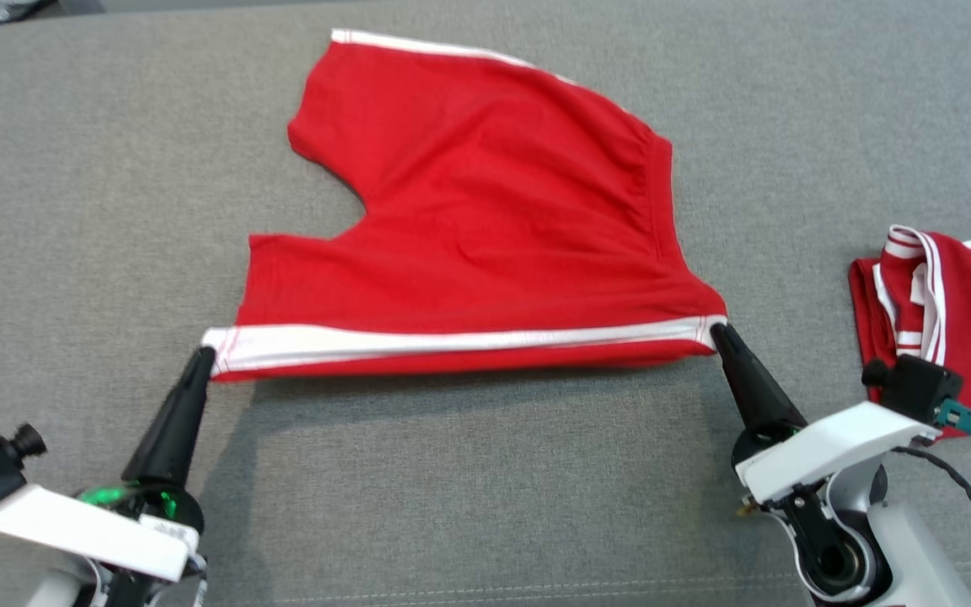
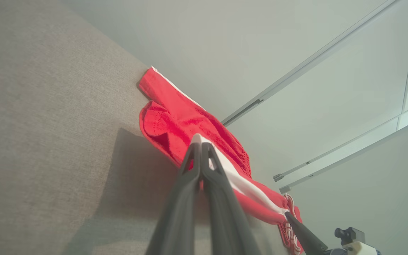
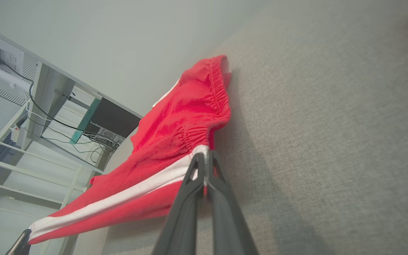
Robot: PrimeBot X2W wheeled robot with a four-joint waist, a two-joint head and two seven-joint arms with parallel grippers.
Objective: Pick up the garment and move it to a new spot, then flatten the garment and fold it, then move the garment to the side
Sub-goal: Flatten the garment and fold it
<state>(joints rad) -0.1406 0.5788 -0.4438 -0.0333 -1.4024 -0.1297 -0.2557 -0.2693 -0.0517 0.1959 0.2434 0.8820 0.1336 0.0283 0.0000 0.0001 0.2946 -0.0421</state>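
The garment (image 1: 485, 211) is a pair of red shorts with white side stripes, spread across the grey cloth surface (image 1: 72, 211). Its near edge with the white stripe is lifted off the surface and stretched taut. My left gripper (image 1: 206, 356) is shut on the leg-hem corner of that edge. My right gripper (image 1: 717, 329) is shut on the waistband corner. In the left wrist view the shut left gripper (image 2: 200, 140) pinches the white stripe of the garment (image 2: 168, 120). In the right wrist view the right gripper (image 3: 204, 156) pinches the garment (image 3: 175, 127) beside its gathered elastic.
A second red garment with white trim (image 1: 949, 295) lies folded at the right edge, close behind my right wrist. The grey cloth surface runs wide to the left and in front of the shorts. A metal frame with cables (image 3: 48, 106) stands beyond the surface.
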